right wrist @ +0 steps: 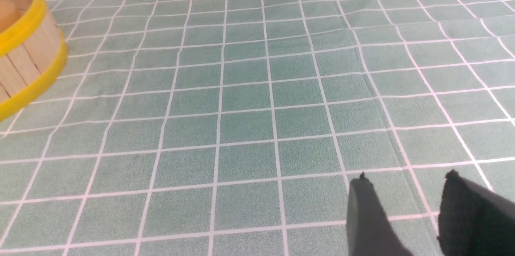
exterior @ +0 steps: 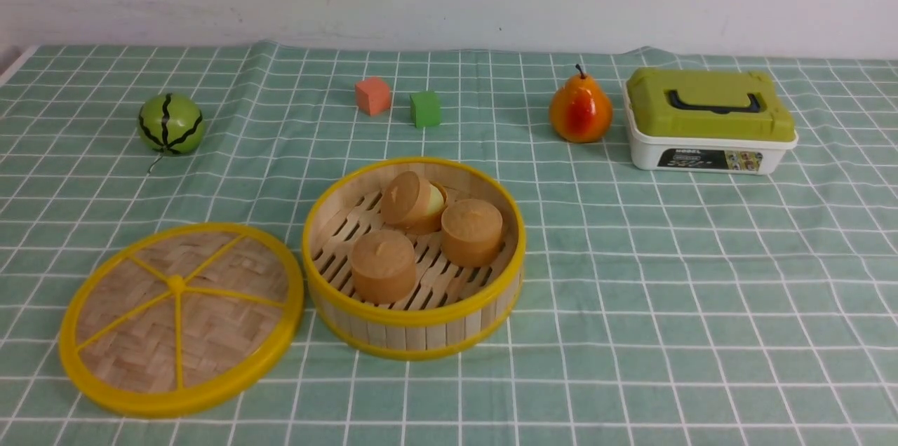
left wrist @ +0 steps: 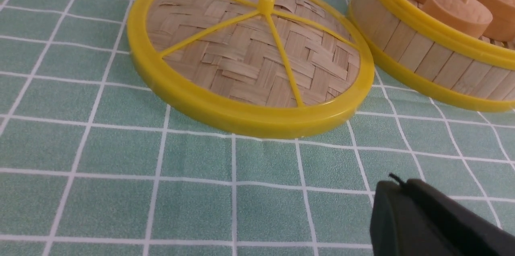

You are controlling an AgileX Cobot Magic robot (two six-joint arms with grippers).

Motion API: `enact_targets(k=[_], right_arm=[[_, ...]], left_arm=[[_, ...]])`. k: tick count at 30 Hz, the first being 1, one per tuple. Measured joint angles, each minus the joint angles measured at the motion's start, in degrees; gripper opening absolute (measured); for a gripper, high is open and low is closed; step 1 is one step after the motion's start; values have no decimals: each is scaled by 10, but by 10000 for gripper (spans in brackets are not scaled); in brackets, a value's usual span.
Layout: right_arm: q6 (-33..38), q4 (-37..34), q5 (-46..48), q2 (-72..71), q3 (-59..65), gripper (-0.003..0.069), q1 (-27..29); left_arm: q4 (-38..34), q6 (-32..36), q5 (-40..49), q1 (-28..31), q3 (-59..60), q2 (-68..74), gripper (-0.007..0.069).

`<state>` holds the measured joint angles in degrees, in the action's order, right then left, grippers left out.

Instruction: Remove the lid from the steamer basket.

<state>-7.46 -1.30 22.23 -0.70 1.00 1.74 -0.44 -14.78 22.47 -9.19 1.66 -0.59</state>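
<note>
left gripper [left wrist: 396,191] low over cloth near lid, jaws: cannot tell | right gripper [right wrist: 406,191] low, fingers apart, empty | 1 woven tan bamboo yellow-rimmed lid [exterior: 181,316] flat just left of 1 round bamboo-slat steamer basket [exterior: 414,323] | 3 tan cylinder buns [exterior: 383,265] in basket

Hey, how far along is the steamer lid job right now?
It looks done: the lid lies flat on the cloth beside the steamer basket, which stands open with three brown cakes showing. Nothing is in hand; the right end effector is open over bare cloth. Nothing appears left.
</note>
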Motion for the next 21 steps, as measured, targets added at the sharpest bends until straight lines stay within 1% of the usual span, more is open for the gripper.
enact_targets(k=[21], right_arm=[[0, 0, 0, 0, 0, 241, 0]], left_arm=[[0, 0, 0, 0, 0, 0, 34]])
